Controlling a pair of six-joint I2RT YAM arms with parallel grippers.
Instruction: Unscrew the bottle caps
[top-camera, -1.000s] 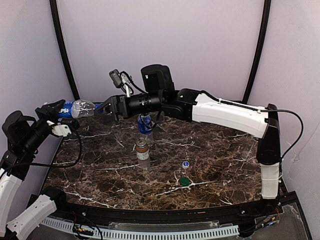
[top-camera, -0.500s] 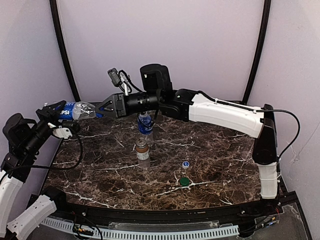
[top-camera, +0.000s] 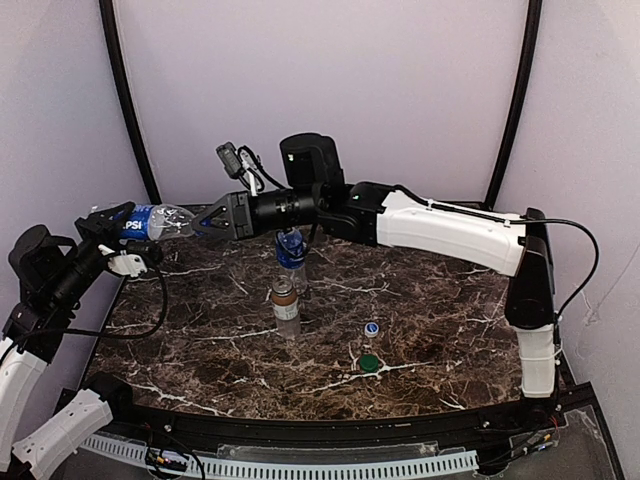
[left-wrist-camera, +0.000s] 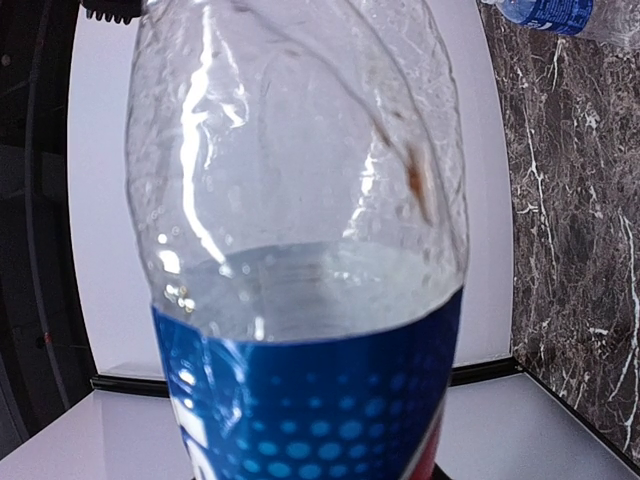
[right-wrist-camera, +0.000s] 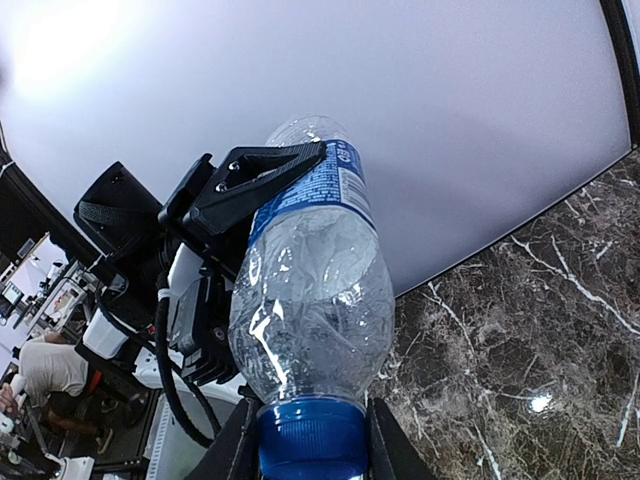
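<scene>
Claws of both arms meet on one bottle (top-camera: 160, 219), held lying level in the air over the far-left corner of the surface (top-camera: 450, 330). Its blue-labelled body is gripped in the left claw (top-camera: 108, 222). The right claw (top-camera: 208, 224) is clenched on its blue cap (right-wrist-camera: 312, 435), pinching it from both sides. On the surface stand a second bottle (top-camera: 290, 250) with a blue label and, nearer, a brown bottle (top-camera: 286, 305). To their right lie a blue-white cap (top-camera: 371, 328) and a green cap (top-camera: 369, 363), apart.
</scene>
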